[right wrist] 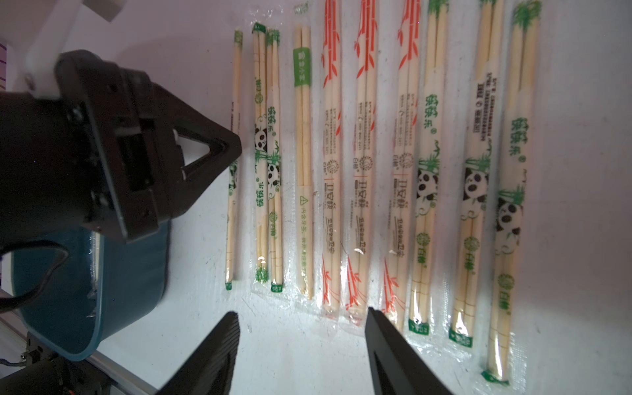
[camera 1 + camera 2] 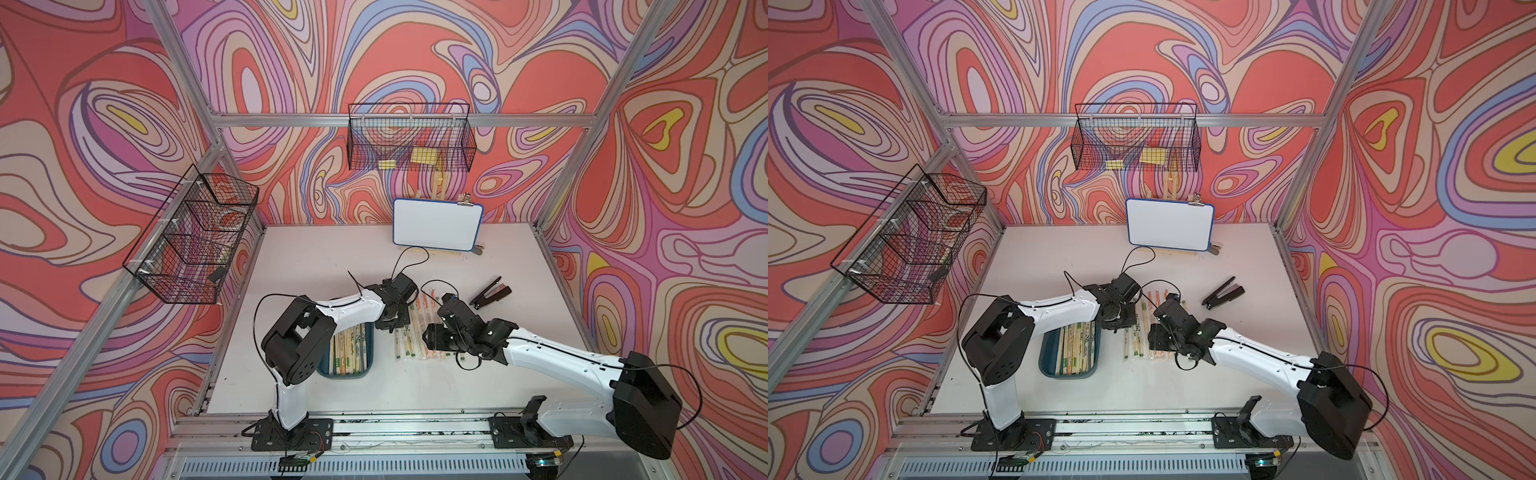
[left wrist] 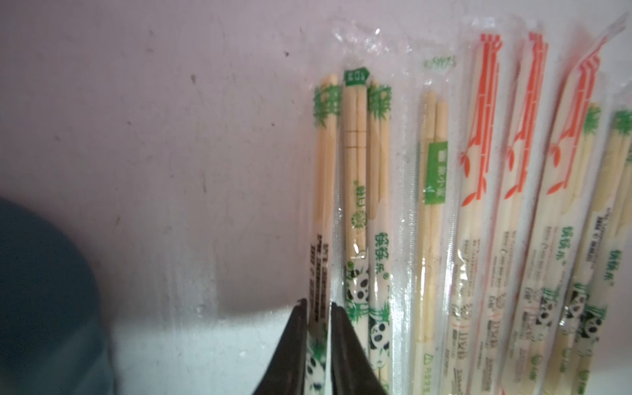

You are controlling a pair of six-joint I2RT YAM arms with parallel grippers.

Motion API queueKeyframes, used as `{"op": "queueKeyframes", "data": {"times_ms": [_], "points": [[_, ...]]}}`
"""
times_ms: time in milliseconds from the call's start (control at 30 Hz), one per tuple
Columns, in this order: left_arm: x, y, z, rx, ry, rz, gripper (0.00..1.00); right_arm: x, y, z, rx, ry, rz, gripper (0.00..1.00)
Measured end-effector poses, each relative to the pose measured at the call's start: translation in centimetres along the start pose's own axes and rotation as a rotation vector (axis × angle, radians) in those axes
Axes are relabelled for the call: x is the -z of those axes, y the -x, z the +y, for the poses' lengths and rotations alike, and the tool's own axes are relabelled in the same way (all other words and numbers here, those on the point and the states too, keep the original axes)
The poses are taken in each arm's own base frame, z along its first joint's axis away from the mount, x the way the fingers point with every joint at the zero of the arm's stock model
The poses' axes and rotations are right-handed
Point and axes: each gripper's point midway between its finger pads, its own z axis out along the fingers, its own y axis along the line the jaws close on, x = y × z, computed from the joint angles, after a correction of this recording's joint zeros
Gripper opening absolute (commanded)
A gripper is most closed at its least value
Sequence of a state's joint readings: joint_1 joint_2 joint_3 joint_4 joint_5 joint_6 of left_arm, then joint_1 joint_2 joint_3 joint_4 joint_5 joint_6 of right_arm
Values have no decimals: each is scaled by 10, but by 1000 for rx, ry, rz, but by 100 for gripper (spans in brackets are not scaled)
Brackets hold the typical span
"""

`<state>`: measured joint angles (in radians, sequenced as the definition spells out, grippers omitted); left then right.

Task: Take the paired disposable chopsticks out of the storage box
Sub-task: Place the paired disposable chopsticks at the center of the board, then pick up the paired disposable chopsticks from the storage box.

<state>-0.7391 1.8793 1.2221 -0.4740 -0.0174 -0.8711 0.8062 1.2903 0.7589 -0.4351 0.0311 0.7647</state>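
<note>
The teal storage box (image 2: 343, 375) (image 2: 1067, 372) sits front left on the white table with several sleeved chopstick pairs (image 2: 349, 349) inside. More pairs lie in a row (image 2: 411, 336) (image 1: 366, 154) on the table to its right. My left gripper (image 3: 316, 304) (image 2: 390, 322) is low over the row's leftmost pair (image 3: 321, 212) (image 1: 234, 102). Its jaws straddle that pair, slightly open, with a thin gap on one side. The pair rests flat on the table. My right gripper (image 1: 301, 313) (image 2: 430, 334) hovers open over the row's near ends, holding nothing.
A black stapler-like tool (image 2: 492, 293) lies behind and right of the row. A small whiteboard (image 2: 436, 224) stands at the back. Wire mesh baskets hang on the back wall (image 2: 409, 139) and the left wall (image 2: 191, 237). The two arms' wrists are close together.
</note>
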Motion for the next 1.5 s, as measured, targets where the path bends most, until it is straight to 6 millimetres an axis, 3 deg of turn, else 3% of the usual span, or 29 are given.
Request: {"op": "queueKeyframes", "data": {"times_ms": [333, 533, 700, 867, 1100, 1200, 1500], "points": [[19, 14, -16, -35, -55, -39, 43, 0, 0, 0, -1, 0, 0, 64], [57, 30, -17, -65, -71, -133, 45, 0, -1, -1, -4, -2, 3, 64], [97, 40, -2, -89, -44, -235, 47, -1, 0, 1, -3, -4, 7, 64], [118, 33, 34, -96, 33, -282, 49, -2, 5, 6, -4, 5, 5, 64], [117, 19, 106, -19, 157, -267, 46, -9, 10, 16, 6, 14, 26, 64], [110, 12, 125, 5, 196, -243, 43, -10, 11, 20, 7, 26, 26, 64], [84, -10, 140, -2, 234, -158, 32, -18, 7, 20, 7, 27, 51, 64]]}}
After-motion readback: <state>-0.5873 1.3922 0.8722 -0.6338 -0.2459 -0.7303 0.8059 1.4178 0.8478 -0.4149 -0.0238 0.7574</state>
